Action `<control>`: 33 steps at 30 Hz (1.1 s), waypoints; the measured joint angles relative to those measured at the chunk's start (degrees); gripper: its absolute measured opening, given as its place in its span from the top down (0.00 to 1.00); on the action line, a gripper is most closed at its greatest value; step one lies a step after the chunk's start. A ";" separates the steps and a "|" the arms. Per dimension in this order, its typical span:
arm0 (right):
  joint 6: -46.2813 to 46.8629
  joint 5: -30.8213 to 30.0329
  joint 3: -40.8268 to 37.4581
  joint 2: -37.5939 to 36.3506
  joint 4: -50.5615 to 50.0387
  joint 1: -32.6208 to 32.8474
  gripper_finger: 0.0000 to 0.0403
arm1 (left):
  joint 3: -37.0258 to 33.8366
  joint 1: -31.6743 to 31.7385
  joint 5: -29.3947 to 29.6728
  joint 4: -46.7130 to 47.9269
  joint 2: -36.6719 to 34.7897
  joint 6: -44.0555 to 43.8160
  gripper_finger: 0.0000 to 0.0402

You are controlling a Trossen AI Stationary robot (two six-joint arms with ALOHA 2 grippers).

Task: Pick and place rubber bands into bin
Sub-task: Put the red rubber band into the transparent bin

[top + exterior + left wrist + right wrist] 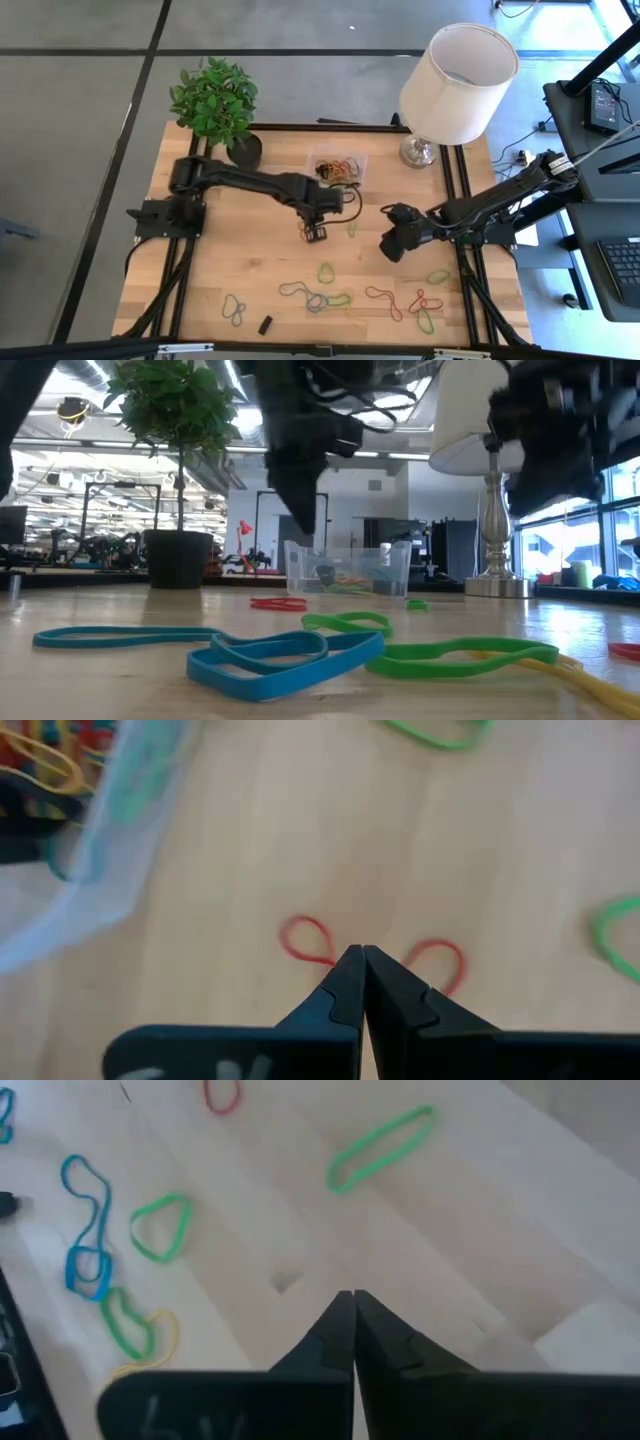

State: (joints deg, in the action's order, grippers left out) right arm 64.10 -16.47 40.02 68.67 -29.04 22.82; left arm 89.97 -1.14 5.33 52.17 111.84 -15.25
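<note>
Some rubber bands [322,297] fill the bin [338,167]; many remain. Left gripper [362,960] hovers empty above a red band [306,938]; right gripper [352,1302] closed, empty.

Grey floor [70,150], white lamp [458,85]

Two dark arms [250,183], black cables

Pale wood worktop [250,270] carries rubber bands [330,290] in green, blue, red and yellow. The clear bin [338,166] holds orange, red and black loops. Both arms are black; the lamp [457,85] is white, the plant [213,100] green.
</note>
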 joint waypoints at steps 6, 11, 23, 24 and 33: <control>0.17 0.13 13.30 5.66 -14.11 0.01 1.00 | -16.71 -1.38 -1.63 -10.70 -12.03 -1.76 1.00; 0.01 6.89 24.32 15.12 -22.80 0.10 1.00 | -28.99 -1.87 -1.43 -17.29 -23.57 -3.08 1.00; 10.82 18.81 34.75 33.42 -25.78 8.30 0.87 | -47.14 -2.35 -0.46 -25.09 -44.99 -3.07 1.00; 11.35 19.41 34.77 34.28 -25.53 9.20 0.85 | -47.61 -2.43 -0.45 -25.17 -45.84 -3.05 1.00; 13.83 23.21 34.74 40.54 -23.84 14.31 0.67 | -48.56 -4.25 -0.56 -24.72 -49.46 -1.57 1.00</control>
State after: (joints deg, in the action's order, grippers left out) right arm 77.93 6.74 74.76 109.21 -52.88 37.12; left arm 41.41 -5.39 4.77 27.45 62.38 -16.82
